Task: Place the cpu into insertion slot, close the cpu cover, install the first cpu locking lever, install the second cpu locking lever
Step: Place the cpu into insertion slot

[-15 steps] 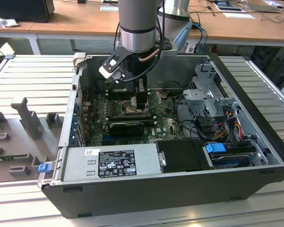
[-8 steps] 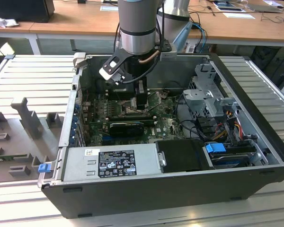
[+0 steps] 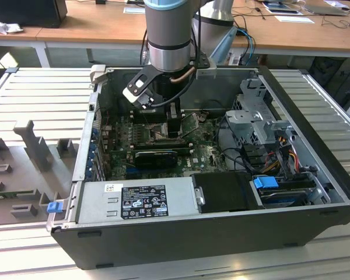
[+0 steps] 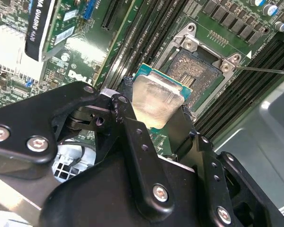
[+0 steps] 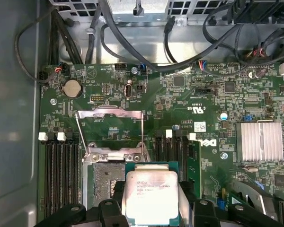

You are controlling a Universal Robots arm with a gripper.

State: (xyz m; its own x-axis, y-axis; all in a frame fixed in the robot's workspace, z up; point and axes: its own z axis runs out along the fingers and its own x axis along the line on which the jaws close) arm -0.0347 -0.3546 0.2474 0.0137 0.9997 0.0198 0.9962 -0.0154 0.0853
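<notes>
My gripper [image 4: 156, 108] is shut on the cpu [image 4: 154, 97], a flat square chip with a pale metal top and green edge, gripped by two opposite sides. In the first wrist view the cpu [image 5: 151, 191] hangs between the black fingers [image 5: 114, 189] of the gripper [image 5: 151, 201], overlapping one side of the insertion slot [image 5: 104, 182]. The insertion slot [image 4: 199, 61] lies bare, its dark contact field exposed. The cpu cover [image 5: 109, 112] stands swung open beyond the slot. In the exterior view the gripper [image 3: 163, 125] reaches down into the case over the motherboard [image 3: 204, 153].
Black memory slots [image 5: 61, 175] flank the socket on both sides. A thin locking lever [image 4: 267, 71] sticks out from the socket corner. A finned heatsink [image 5: 259, 141], a graphics card [image 3: 157, 156], cable bundles [image 5: 146, 42], the power supply [image 3: 140, 199] and drive cage [image 3: 256, 116] crowd the case.
</notes>
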